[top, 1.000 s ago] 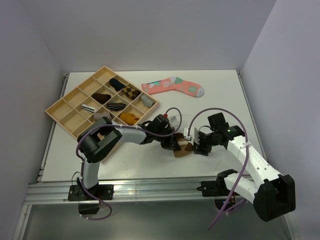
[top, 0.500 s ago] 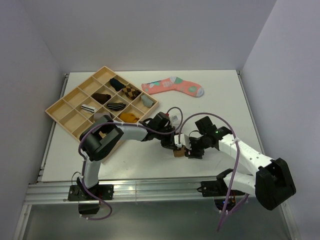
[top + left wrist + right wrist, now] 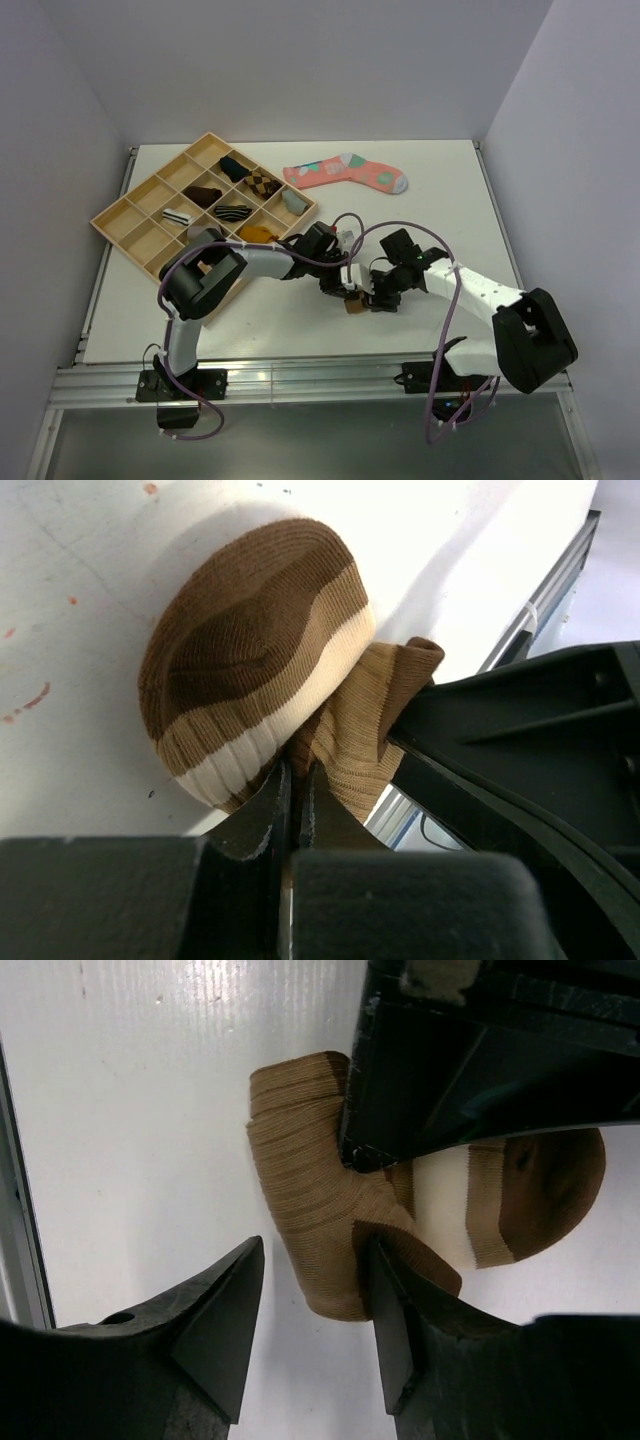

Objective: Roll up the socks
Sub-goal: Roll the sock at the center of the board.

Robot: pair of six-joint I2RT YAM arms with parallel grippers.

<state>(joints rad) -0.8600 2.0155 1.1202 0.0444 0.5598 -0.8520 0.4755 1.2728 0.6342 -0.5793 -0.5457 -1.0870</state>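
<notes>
Shifting leftward, right gripper (image 3: pixel 312 1260), brown sock (image 3: pixel 250 650) bunched tighter

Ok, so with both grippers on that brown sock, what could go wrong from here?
The left gripper pinches only a thin fold of the brown sock; if that slips, the roll may loosen. The right gripper stands open around the tan end, close against the left gripper, so closing or twisting could knock the two together.
</notes>
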